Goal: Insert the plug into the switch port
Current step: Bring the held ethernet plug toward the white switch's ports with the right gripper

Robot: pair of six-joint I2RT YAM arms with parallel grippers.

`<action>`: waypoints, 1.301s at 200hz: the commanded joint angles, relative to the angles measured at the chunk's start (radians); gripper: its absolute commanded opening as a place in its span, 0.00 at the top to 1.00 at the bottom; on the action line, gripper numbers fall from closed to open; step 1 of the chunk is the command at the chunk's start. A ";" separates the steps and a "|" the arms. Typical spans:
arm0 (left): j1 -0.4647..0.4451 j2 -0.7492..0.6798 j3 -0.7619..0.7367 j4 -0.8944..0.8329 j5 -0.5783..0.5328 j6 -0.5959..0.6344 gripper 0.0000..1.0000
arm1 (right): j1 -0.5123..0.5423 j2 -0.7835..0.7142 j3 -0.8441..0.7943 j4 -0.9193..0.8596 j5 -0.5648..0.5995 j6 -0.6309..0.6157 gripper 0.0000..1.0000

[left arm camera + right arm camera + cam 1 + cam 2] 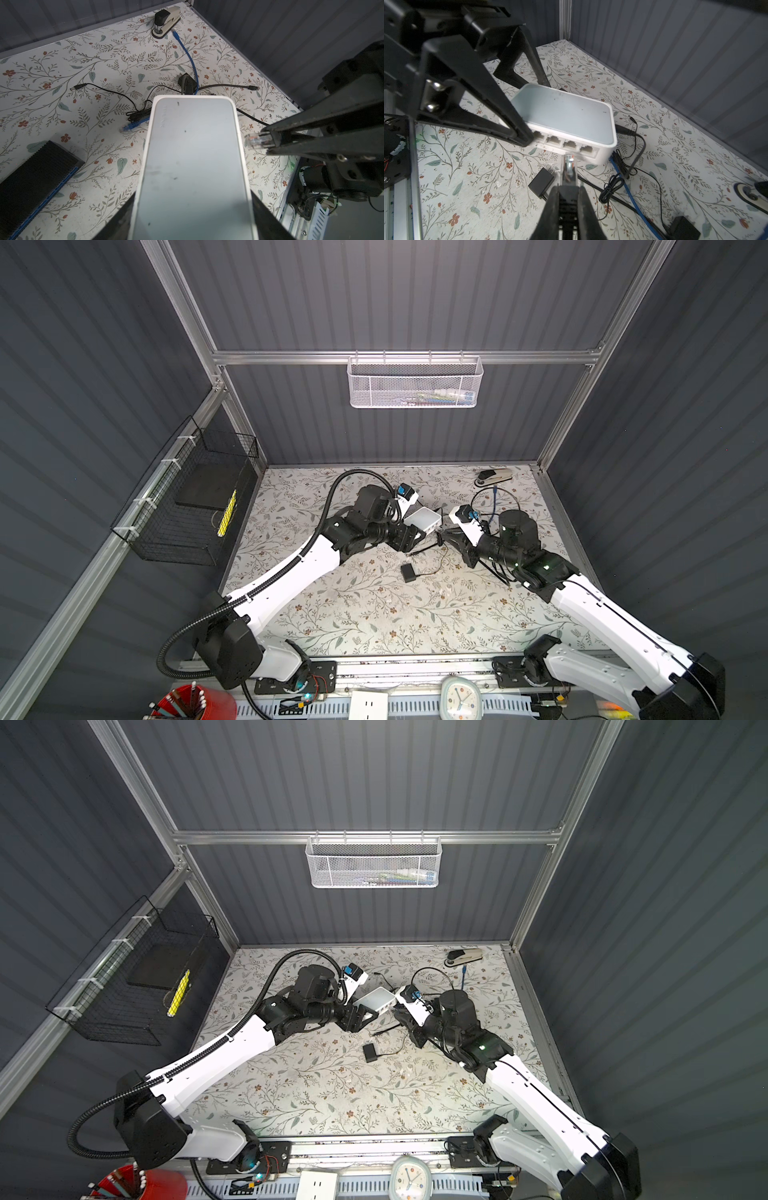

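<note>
Nearest, a red cup (pixel 220 699) holds pencils (pixel 193 691). Toward the tabletop (pixel 353 614) far edge, the left hand (pixel 193 192) clamps the white plastic switch box (pixel 562 110). The right hand (pixel 568 187) pinches the clear cable plug (pixel 569 166), tip just short of the ports (pixel 552 140). The black wire basket (pixel 166 547) holds a dark slab (pixel 203 489). The white mesh basket (pixel 395 385) holds items I can't identify.

White arms (pixel 291 576) have black joints; ribbed black conduit (pixel 160 657) lines one.

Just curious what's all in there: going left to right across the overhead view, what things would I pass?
In a top view: black wire basket → white switch → right gripper, pinching the plug → stapler.
</note>
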 commanded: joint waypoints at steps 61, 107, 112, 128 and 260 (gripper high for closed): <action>0.007 -0.032 -0.014 0.006 0.073 0.025 0.60 | -0.003 0.048 0.055 -0.002 0.065 0.026 1.00; 0.006 -0.032 -0.018 -0.001 0.084 0.043 0.61 | -0.003 0.077 0.084 -0.038 0.075 0.052 1.00; 0.007 -0.032 -0.016 -0.001 0.084 0.046 0.61 | -0.003 0.081 0.087 -0.043 0.075 0.058 1.00; 0.006 -0.032 -0.009 -0.002 0.084 0.051 0.61 | -0.003 0.099 0.104 -0.060 0.064 0.085 1.00; 0.006 0.020 0.077 -0.107 0.230 0.138 0.65 | 0.013 0.266 0.287 -0.158 0.043 0.120 1.00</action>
